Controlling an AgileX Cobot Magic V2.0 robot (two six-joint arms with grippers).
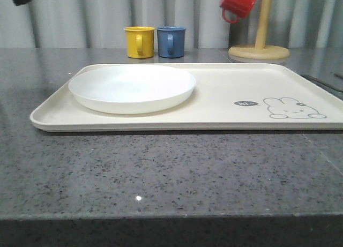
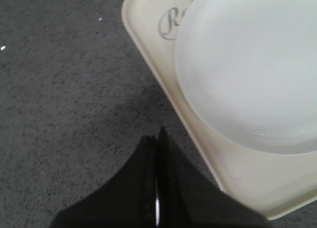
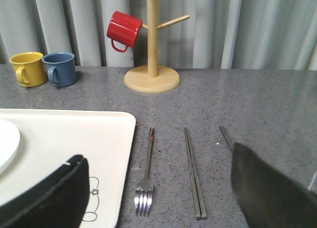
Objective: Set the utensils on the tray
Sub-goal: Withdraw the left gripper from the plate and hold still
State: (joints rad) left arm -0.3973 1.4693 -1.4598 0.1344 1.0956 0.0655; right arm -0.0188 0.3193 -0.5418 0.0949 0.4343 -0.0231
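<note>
1. Plainly, the cream tray spans the middle of the front view, with a white plate on its left part.
2. Fork, chopsticks and a partly hidden handle lie on the counter, lower centre in the right wrist view.
3. Left gripper is pressed closed, empty.
4. Right gripper is spread wide, empty.

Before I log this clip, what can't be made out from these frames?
- Spoon: right wrist view shows just a handle tip; a dark finger of the right gripper covers the rest.
- Tray print: left wrist view, the cursive word is cut short by the plate.
- Left gripper: fingers pressed together; a thin bright sliver between them is too small to identify.
- Red mug: front view, clipped by the top edge.
</note>
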